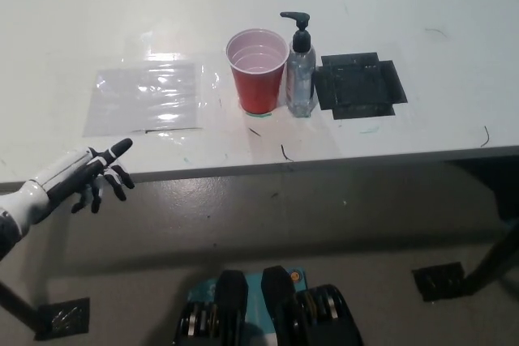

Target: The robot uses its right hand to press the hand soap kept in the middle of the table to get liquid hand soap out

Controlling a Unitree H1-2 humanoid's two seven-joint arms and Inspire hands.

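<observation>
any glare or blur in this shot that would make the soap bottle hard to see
Head view: glare sits on the clear plastic sheet at the left, not on the soap bottle; the bottle's black pump stands out sharply, though its clear body blends somewhat into the pale table; the red cup beside it is crisp; the left robot hand at the table edge looks slightly soft.
</observation>
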